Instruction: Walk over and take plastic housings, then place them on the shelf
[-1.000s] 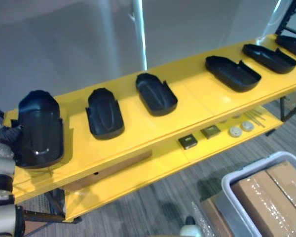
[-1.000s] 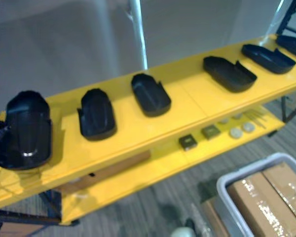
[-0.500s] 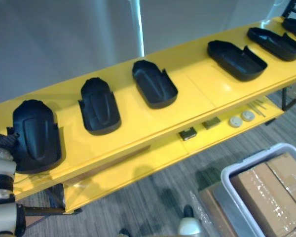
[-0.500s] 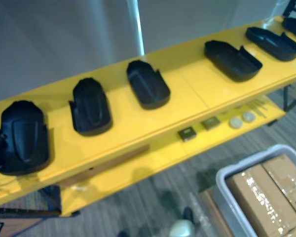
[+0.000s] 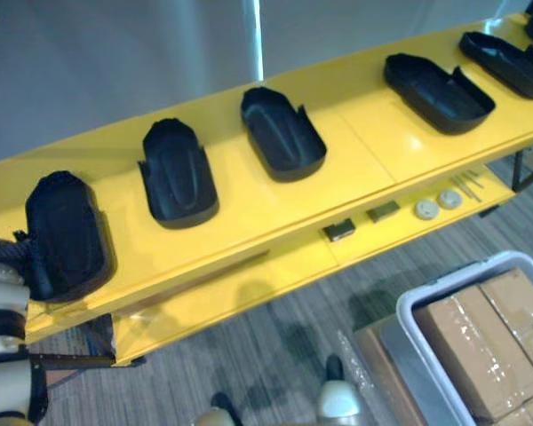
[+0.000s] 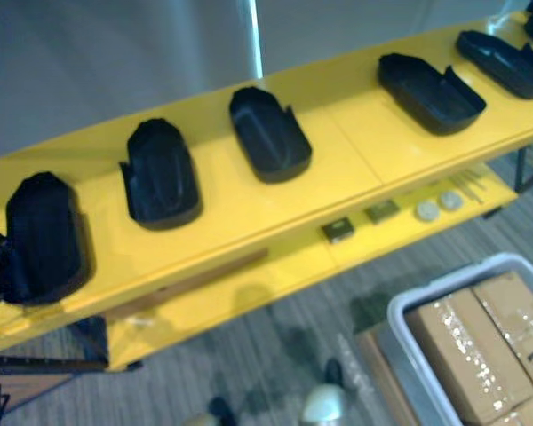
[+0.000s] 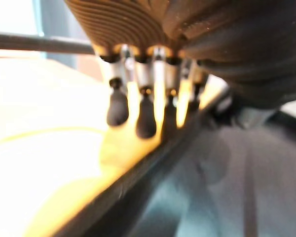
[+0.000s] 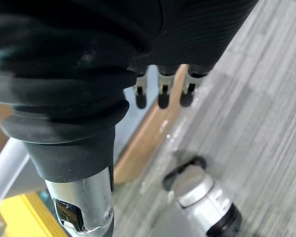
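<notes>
1. The left arm (image 5: 3,387) stands along the lower left edge of the left eye view, silver-grey, with the forearm roughly upright.
2. Its dark wrist cover (image 5: 2,252) sits at the left edge, just above the forearm.
3. The left hand (image 7: 146,106), seen in its wrist view, has straight fingers set side by side, dark tips pointing away from the cover.
4. The right hand (image 8: 163,94), seen in its wrist view, has straight, relaxed fingers reaching out from its ribbed cover (image 8: 197,29).
</notes>
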Controlling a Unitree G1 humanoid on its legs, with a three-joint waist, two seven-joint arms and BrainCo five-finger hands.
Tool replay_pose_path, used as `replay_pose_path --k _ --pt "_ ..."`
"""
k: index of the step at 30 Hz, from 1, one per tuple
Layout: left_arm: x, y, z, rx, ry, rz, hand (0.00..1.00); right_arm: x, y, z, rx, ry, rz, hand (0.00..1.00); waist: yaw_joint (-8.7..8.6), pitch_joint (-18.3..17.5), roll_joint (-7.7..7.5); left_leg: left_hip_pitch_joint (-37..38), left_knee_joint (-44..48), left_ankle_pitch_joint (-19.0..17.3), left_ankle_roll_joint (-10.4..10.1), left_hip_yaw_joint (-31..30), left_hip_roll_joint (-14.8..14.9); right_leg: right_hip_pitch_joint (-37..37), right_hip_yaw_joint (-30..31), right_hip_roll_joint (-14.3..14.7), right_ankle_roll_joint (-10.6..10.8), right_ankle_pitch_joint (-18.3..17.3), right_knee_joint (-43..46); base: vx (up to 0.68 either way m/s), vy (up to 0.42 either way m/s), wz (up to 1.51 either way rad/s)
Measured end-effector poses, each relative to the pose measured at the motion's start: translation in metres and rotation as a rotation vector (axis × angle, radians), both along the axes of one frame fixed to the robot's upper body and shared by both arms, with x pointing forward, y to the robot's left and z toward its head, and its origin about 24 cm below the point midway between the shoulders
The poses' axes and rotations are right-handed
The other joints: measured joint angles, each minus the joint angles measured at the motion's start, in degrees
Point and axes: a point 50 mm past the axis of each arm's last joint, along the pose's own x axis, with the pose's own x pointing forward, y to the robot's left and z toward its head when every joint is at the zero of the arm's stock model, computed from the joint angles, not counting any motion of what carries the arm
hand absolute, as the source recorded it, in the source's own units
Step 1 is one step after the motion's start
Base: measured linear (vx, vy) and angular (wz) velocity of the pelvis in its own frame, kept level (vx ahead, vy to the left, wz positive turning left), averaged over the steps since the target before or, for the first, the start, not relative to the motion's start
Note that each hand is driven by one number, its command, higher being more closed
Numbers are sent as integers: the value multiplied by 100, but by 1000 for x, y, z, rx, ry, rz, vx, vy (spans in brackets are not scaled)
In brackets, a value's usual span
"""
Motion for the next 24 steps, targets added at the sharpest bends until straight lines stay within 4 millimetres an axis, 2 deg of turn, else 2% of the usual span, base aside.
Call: replay_pose_path --k 7,12,13,15,16,17,19,21,24 --pt "1 0 4 25 -43 85 0 4 0 0 0 -14 -5 0 0 171 -13 -99 197 -91 14 -4 56 -42 7 7 0 0 40 -2 1 0" --pt "-5 1 2 75 -163 271 0 6 4 -1 8 -14 13 0 0 171 -13 -132 203 -90 13 -13 78 -66 3 28 4 3 40 0 0 0" --pt "-5 2 11 108 -256 340 0 6 6 -1 12 -11 17 0 5 170 -14 -130 203 -90 13 -14 78 -61 2 28 5 3 40 0 0 0" --pt "-2 2 21 124 -337 379 0 5 8 -2 15 -9 22 0 20 170 -14 -125 203 -89 13 -15 77 -52 1 28 5 4 40 0 0 0" --pt "3 -1 39 188 -472 387 0 6 10 -2 19 -13 25 0 34 170 -14 -96 200 -89 13 -16 77 -30 2 27 5 4 40 0 0 0" --pt "5 -3 46 204 -520 378 0 6 11 -2 20 -13 25 0 42 170 -14 -73 196 -89 13 -16 77 -8 2 27 5 4 37 0 0 0" --pt "12 -10 64 236 -643 342 0 5 11 -2 21 -12 24 0 48 167 -14 2 186 -89 13 -15 76 71 -1 28 5 4 22 0 0 0" --pt "21 -23 95 299 -840 268 0 5 11 -2 21 -13 26 0 63 144 5 75 157 -89 12 -12 71 142 -5 27 5 4 -1 0 0 0" --pt "25 -39 122 336 -1017 156 0 5 11 -2 22 -12 27 0 63 117 52 148 77 -57 -26 5 62 167 -3 30 13 9 -11 -12 -7 -3"
